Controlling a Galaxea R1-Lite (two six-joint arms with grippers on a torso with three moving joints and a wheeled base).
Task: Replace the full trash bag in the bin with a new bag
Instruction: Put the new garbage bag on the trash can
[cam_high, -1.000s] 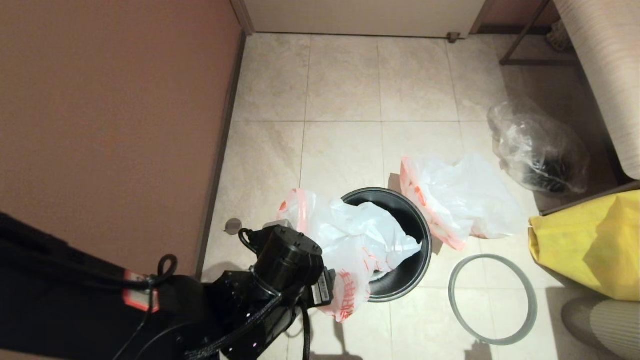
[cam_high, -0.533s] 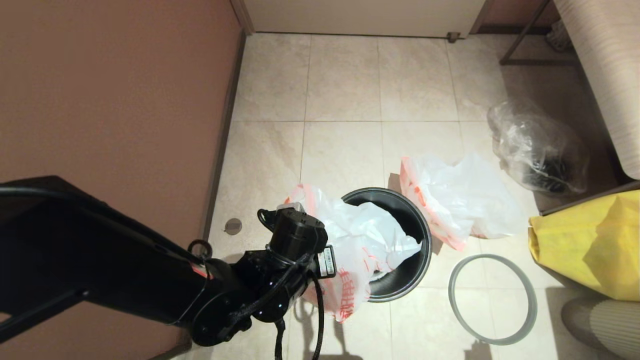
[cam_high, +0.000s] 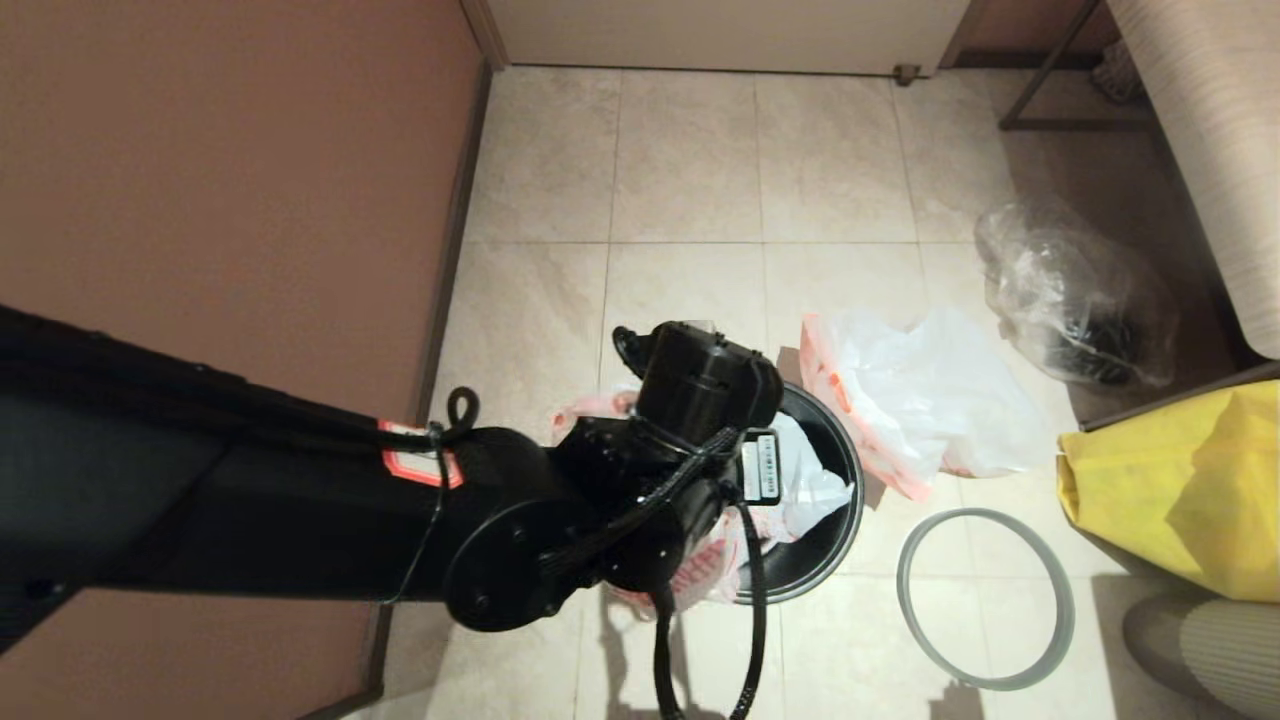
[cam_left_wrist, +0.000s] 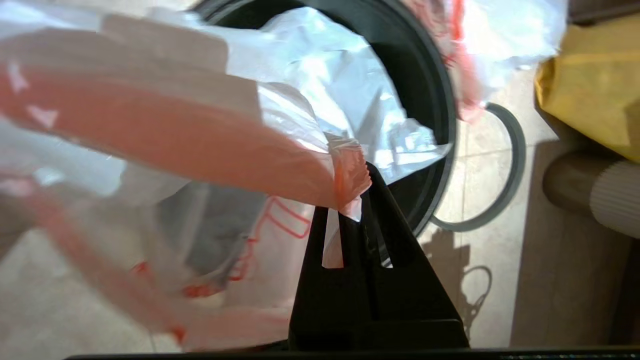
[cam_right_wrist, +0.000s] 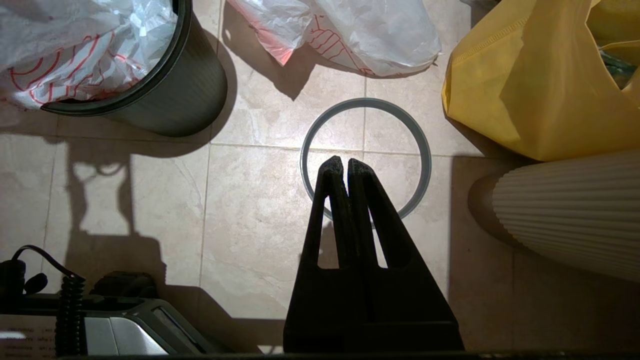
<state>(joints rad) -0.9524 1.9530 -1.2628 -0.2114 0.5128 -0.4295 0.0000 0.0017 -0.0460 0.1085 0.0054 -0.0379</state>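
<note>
Left gripper (cam_left_wrist: 356, 200) pinched tight on the orange-pink edge of the new bag (cam_left_wrist: 210, 150), half draped in the bin (cam_high: 835, 450); next, I'd say, stretch that edge across the rim

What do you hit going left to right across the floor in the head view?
Brown wall → left arm → black bin → full trash bag on the floor → grey rim ring → yellow sack.
</note>
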